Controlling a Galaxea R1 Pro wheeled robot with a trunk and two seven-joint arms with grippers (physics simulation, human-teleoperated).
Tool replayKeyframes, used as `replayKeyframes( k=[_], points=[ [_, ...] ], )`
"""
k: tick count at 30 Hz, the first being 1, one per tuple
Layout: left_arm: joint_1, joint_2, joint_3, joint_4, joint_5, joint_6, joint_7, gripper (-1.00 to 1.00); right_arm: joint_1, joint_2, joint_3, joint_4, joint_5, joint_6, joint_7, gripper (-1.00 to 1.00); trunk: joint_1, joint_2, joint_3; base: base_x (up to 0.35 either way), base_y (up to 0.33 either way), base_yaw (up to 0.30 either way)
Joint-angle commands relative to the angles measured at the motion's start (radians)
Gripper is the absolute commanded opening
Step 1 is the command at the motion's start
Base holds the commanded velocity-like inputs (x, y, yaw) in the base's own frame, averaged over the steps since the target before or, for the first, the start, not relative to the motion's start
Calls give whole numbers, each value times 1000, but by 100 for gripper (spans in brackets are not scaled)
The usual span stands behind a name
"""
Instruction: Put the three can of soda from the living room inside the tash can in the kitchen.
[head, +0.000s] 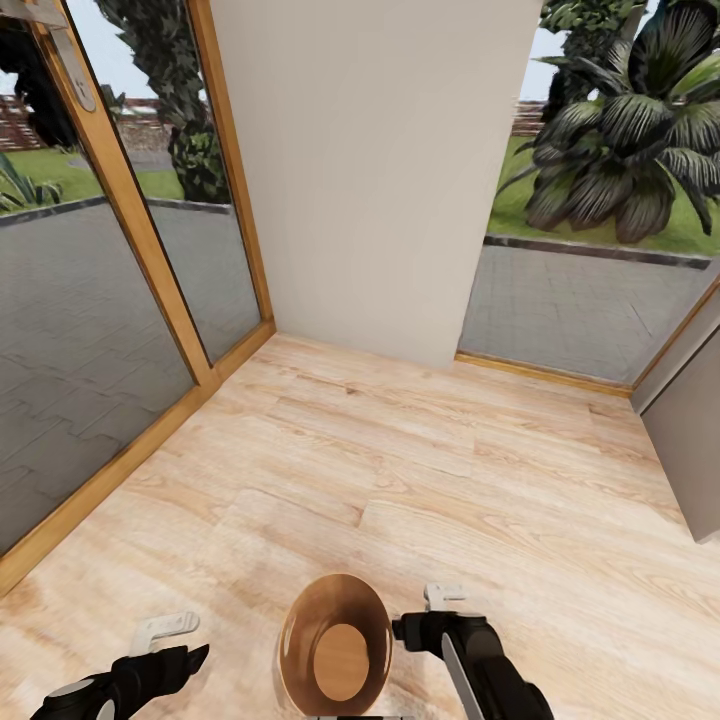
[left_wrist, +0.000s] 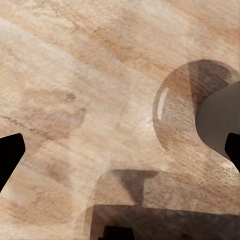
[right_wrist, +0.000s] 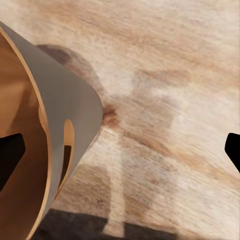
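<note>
Pale wood floor (head: 420, 470) around tash can (head: 335, 645), wall (head: 370, 170) ahead.

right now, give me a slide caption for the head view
Bin with wood-coloured inside on pale plank floor between left end effector and right end effector, facing glass doors.

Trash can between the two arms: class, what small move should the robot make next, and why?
Probably move the right pincer a little left, onto the trash can's rim, to grip it. The trash can looks empty, its tan bottom bare. The left pincer and the right pincer both look open and carry nothing, and ahead there are just wood floor, a wall and the glass door.
</note>
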Motion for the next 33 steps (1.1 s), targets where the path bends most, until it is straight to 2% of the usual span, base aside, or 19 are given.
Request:
replayKeyframes(
  k=[1, 15, 21, 26, 27, 28, 33],
  points=[
    [0, 0, 0, 0, 0, 0, 0, 100, -3, 1, 1, 10, -1, -8, -1, 100, 0, 0, 0, 0, 0, 0],
    [0, 0, 0, 0, 0, 0, 0, 100, -10, 1, 11, 40, -3, -21, -3, 100, 0, 0, 0, 0, 0, 0],
    [0, 0, 0, 0, 0, 0, 0, 100, -10, 1, 71, 42, -7, -23, -4, 100, 0, 0, 0, 0, 0, 0],
    [0, 0, 0, 0, 0, 0, 0, 100, -13, 1, 86, 53, -10, -29, -4, 100, 0, 0, 0, 0, 0, 0],
    [0, 0, 0, 0, 0, 0, 0, 100, -22, 1, 89, 81, -12, -38, -4, 100, 0, 0, 0, 0, 0, 0],
    [-1, 0, 0, 0, 0, 0, 0, 100, -56, 1, 91, 153, -15, -74, -5, 100, 0, 0, 0, 0, 0, 0],
    [-1, 0, 0, 0, -1, 0, 1, 100, -69, 1, 93, 188, -17, -96, -5, 100, 0, 0, 0, 0, 0, 0]
  ],
)
